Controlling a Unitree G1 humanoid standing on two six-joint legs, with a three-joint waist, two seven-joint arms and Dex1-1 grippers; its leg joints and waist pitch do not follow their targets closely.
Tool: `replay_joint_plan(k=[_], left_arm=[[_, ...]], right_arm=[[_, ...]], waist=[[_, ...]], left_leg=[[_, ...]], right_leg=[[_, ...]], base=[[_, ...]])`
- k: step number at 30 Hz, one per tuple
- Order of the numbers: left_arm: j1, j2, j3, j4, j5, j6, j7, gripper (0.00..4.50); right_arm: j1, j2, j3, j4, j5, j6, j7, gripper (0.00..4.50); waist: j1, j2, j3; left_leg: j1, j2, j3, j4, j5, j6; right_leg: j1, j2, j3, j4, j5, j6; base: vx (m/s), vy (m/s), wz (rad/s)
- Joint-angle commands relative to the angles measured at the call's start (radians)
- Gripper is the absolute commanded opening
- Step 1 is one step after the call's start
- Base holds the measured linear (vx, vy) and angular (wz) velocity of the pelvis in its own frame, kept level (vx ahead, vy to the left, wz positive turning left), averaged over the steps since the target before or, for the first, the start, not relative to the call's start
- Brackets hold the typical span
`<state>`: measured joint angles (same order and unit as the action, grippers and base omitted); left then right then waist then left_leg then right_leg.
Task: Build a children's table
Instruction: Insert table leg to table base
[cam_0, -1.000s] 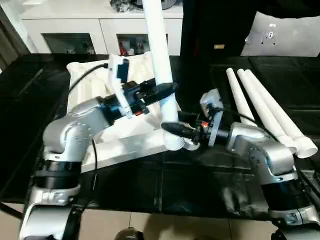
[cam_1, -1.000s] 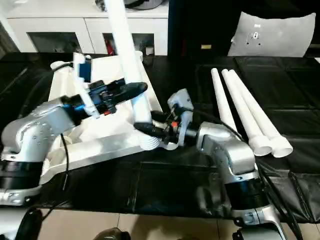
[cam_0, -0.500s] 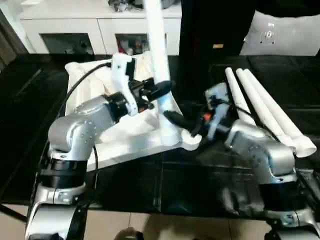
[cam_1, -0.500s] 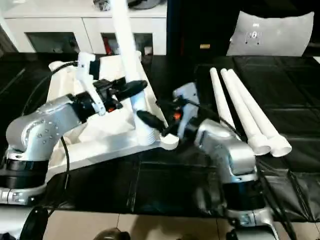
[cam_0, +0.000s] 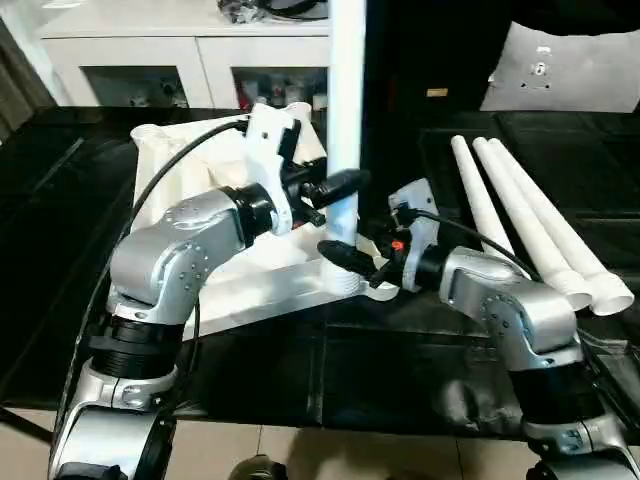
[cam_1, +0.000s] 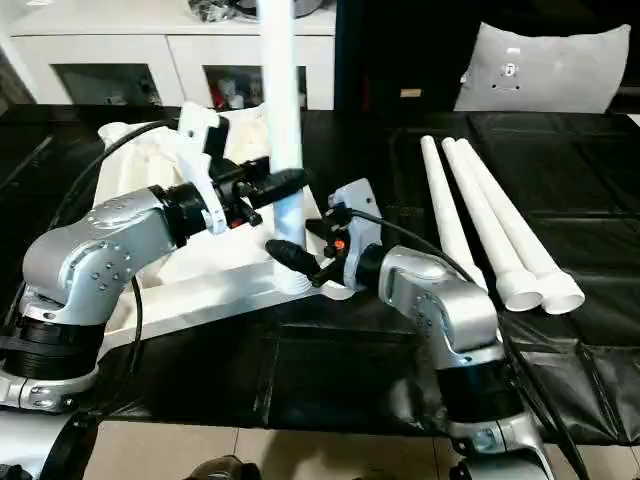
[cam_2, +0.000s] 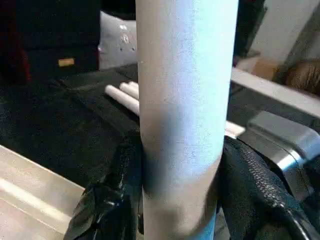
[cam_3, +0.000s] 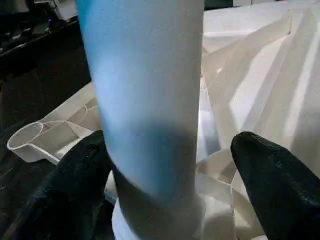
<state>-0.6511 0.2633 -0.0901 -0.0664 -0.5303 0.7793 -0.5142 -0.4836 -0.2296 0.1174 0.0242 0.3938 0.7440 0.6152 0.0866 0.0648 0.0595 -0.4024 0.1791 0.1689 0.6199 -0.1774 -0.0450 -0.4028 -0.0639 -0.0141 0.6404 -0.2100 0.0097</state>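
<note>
The children's table top (cam_0: 262, 285) lies upside down on the black surface, white, with a raised rim. One white leg (cam_0: 346, 100) stands upright with its foot at the near right corner socket (cam_3: 160, 220). My left gripper (cam_0: 340, 187) is shut on this leg partway up, and both black fingers (cam_2: 110, 200) press its sides. My right gripper (cam_0: 345, 258) is low at the leg's base, open, with a finger (cam_3: 280, 185) on each side of it and a gap on one side. Three more legs (cam_0: 535, 230) lie side by side to the right.
A white cabinet (cam_0: 190, 45) with glass doors stands behind the work, and a grey-white cushion (cam_0: 572, 65) leans at the back right. Black covering (cam_0: 400, 370) spreads over the whole work surface. A second corner socket (cam_3: 27, 137) shows beside the leg's base.
The held leg has swung from leaning left to upright. My right gripper drew back from the leg's base, returned to it, and its fingers stand wider apart.
</note>
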Motion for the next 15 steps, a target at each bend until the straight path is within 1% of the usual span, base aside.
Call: replay_joint_plan(k=[1,4,5,7,8,9,11,13,14,15], left_arm=[[-0.026,0.007,-0.007,-0.026,0.011,-0.008,-0.014,1.84],[-0.029,0.008,-0.013,-0.028,0.009,-0.004,-0.019,1.84],[-0.031,0.008,-0.015,-0.029,0.011,-0.004,-0.024,1.84],[-0.034,0.007,-0.019,-0.026,0.016,-0.008,-0.026,1.84],[-0.035,0.007,-0.020,-0.023,0.018,-0.011,-0.027,1.84],[-0.036,0.007,-0.021,-0.022,0.019,-0.012,-0.027,1.84],[-0.038,0.010,-0.025,-0.020,0.026,-0.016,-0.032,1.84],[-0.038,0.011,-0.026,-0.021,0.028,-0.017,-0.036,1.84],[-0.039,0.011,-0.027,-0.020,0.029,-0.018,-0.038,1.84],[-0.040,0.011,-0.027,-0.018,0.030,-0.019,-0.039,1.84]], right_arm=[[-0.024,0.005,0.006,0.000,-0.001,0.014,-0.003,3.63],[-0.029,0.010,0.003,0.004,-0.002,0.019,-0.001,3.29],[-0.032,0.012,0.005,0.009,0.000,0.021,0.005,3.29],[-0.035,0.009,0.011,0.016,0.006,0.026,0.015,3.08],[-0.034,0.007,0.014,0.018,0.007,0.031,0.018,3.08],[-0.034,0.006,0.016,0.018,0.008,0.036,0.019,2.96],[-0.032,0.001,0.024,0.017,0.010,0.046,0.024,2.70],[-0.029,-0.002,0.030,0.013,0.011,0.055,0.029,2.70],[-0.027,-0.006,0.035,0.010,0.011,0.063,0.033,2.56],[-0.025,-0.009,0.039,0.008,0.009,0.068,0.036,2.56]], waist=[[-0.001,-0.017,-0.073],[-0.001,-0.015,-0.073],[-0.001,-0.014,-0.073],[-0.001,-0.016,-0.073],[-0.001,-0.015,-0.073],[0.000,-0.018,-0.073],[0.000,-0.018,-0.073],[0.000,-0.018,-0.073],[0.000,-0.019,-0.073],[0.000,-0.019,-0.073]], left_leg=[[0.022,0.027,-0.010,-0.074,-0.148,-0.040],[0.022,0.027,-0.010,-0.074,-0.148,-0.041],[0.023,0.027,-0.009,-0.074,-0.150,-0.042],[0.023,0.027,-0.010,-0.075,-0.150,-0.043],[0.023,0.027,-0.010,-0.074,-0.149,-0.042],[0.022,0.027,-0.009,-0.074,-0.146,-0.040],[0.022,0.027,-0.009,-0.074,-0.144,-0.040],[0.022,0.028,-0.009,-0.074,-0.140,-0.040],[0.022,0.028,-0.009,-0.074,-0.141,-0.040],[0.021,0.027,-0.009,-0.074,-0.138,-0.040]], right_leg=[[0.042,-0.052,0.027,-0.081,-0.153,-0.169],[0.042,-0.053,0.027,-0.081,-0.151,-0.172],[0.042,-0.053,0.027,-0.081,-0.153,-0.172],[0.043,-0.053,0.027,-0.081,-0.153,-0.173],[0.042,-0.053,0.028,-0.080,-0.151,-0.173],[0.043,-0.053,0.028,-0.080,-0.147,-0.174],[0.044,-0.052,0.027,-0.080,-0.148,-0.174],[0.044,-0.053,0.028,-0.079,-0.142,-0.173],[0.043,-0.053,0.027,-0.080,-0.143,-0.173],[0.045,-0.053,0.028,-0.080,-0.142,-0.174]], base=[[0.000,0.000,0.00],[0.000,0.000,0.00],[0.000,0.000,0.00],[0.000,0.000,0.00],[0.000,0.000,0.00],[0.000,0.000,0.00],[0.000,0.000,0.00],[0.000,0.000,0.00],[0.000,0.000,0.00],[0.000,0.000,0.00]])
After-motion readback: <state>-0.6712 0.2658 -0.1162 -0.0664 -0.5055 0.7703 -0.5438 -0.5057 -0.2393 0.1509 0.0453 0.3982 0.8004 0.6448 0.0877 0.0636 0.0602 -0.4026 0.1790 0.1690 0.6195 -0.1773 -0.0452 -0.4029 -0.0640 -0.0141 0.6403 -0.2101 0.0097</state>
